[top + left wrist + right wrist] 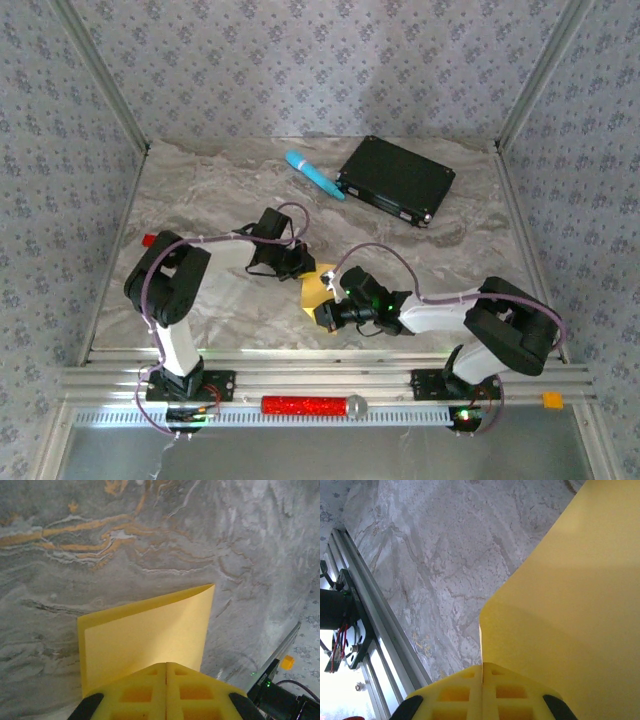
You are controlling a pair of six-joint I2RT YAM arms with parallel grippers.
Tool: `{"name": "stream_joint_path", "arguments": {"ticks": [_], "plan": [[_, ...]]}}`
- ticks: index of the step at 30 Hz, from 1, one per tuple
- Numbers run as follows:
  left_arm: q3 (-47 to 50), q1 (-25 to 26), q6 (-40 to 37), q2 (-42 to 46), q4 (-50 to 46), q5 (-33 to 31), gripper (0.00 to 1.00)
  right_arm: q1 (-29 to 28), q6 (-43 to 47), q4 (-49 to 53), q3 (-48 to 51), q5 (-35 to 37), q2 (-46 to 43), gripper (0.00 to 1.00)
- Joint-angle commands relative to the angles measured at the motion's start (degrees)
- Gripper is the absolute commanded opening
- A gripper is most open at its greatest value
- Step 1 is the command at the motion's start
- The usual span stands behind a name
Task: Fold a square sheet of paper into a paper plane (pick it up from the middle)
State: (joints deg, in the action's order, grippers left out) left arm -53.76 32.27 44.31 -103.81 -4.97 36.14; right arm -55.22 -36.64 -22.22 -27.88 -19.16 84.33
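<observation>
The right gripper (482, 672) has its yellow fingers pinched on the square sheet of paper (570, 605). The sheet's edge rises straight out from between the tips, then curls broad toward the upper right of that wrist view. The left gripper (166, 672) is pressed together too, at another edge of the sheet; I cannot tell whether paper is caught between its tips. From there the sheet looks doubled over and spreads away from the fingers, one sharp corner pointing far and right. From above it is a small yellow patch between the two grippers, its longer run going far to near over the marble table (200, 200). Well behind lie a light-blue cylinder (313, 175) and a black flat box (395, 180).
</observation>
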Motion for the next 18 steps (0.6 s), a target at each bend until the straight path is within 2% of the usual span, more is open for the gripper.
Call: {"name": "stream_joint_path", "arguments": {"ticks": [1,7,11,18], "plan": [[-1.4,0.2,-1.5,-1.5,-0.2,1.9,0.07,0.4,-0.7,-0.7,0.1,-1.3,0.7,0.04],[-1.2,0.5,-1.9,-3.4,1.0,2.0,0.07,1.4,-0.9,-0.5,0.1,-2.1,1.0,0.04],[-0.7,0.9,-3.6,-4.5,-0.9,-0.4,0.06,2.6,-1.6,0.5,0.2,-2.7,0.9,0.04],[2.3,1.3,-4.2,-5.2,-0.7,-2.8,0.05,5.1,-2.3,3.4,1.6,-0.2,-1.2,0.04]]}}
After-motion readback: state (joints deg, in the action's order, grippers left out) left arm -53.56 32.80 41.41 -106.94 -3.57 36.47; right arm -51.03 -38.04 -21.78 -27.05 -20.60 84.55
